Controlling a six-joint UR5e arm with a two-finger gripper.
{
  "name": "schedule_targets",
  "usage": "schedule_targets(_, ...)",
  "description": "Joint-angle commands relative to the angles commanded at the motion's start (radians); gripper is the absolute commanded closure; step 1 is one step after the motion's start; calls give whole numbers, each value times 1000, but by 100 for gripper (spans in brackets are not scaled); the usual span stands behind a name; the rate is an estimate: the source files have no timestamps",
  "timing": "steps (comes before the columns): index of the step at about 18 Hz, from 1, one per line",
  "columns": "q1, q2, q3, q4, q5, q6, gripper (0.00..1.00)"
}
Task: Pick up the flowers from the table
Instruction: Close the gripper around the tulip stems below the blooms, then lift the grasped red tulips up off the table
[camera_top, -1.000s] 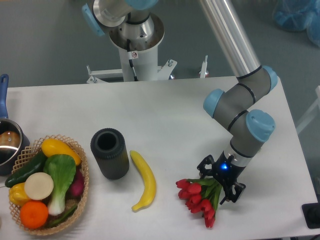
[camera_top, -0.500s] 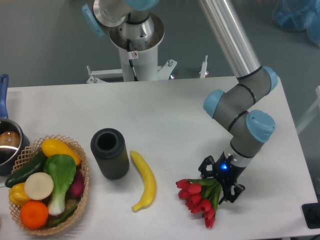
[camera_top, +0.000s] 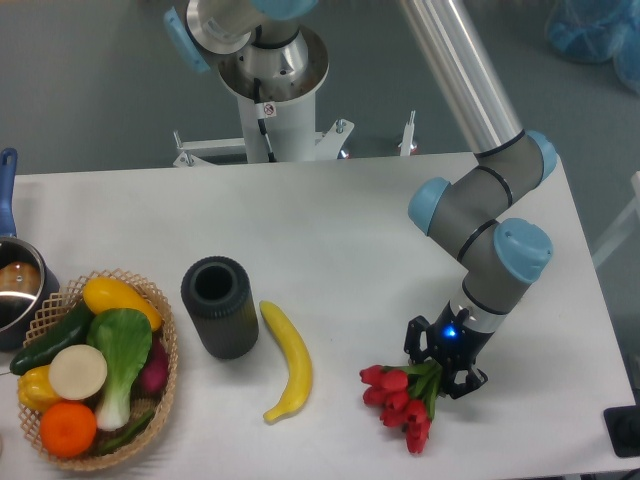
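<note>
Near the table's (camera_top: 330, 230) right front, our gripper (camera_top: 446, 362) seems clamped on the flowers (camera_top: 403, 398) at their stems; light, soft, crushable, so we grip gently.

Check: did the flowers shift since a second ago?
Yes. The flowers slid slightly right, away from the banana, as the gripper closed on them.
</note>
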Motion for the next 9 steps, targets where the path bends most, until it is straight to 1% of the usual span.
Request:
schedule_targets(2,0,3,0,-2,-2,0,56)
schedule_targets(7,0,34,-9,-3,-3,-2,56)
schedule_targets(9,0,58,-11,-5,-20,-6,56)
